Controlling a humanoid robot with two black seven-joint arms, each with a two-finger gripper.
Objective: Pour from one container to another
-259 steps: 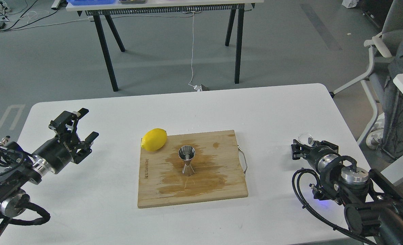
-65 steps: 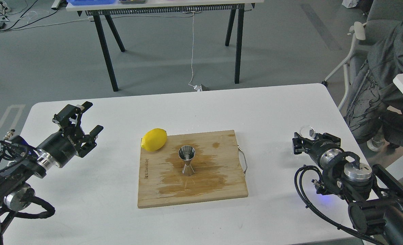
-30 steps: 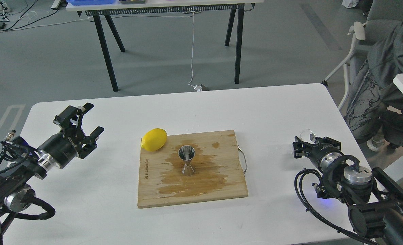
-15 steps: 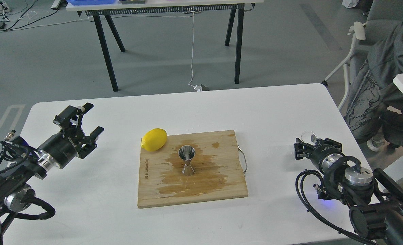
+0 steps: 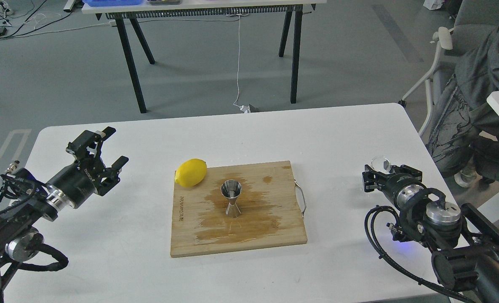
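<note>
The steel hourglass jigger stands upright in the middle of the wooden cutting board, on a wet stain. The small clear glass cup is at the tip of my right gripper, near the table's right edge and well right of the board. It has moved along with that gripper, which looks shut on it. My left gripper hovers over the left side of the table. It is open and holds nothing, and points up and to the right, toward the table's far edge.
A yellow lemon rests against the board's far left corner. The board has a wire handle on its right side. A seated person is beyond the table's right edge. A black-legged table stands farther back.
My right gripper and the glass cup have shifted slightly up and to the left over the last half second. The left arm, jigger and lemon have stayed still.
</note>
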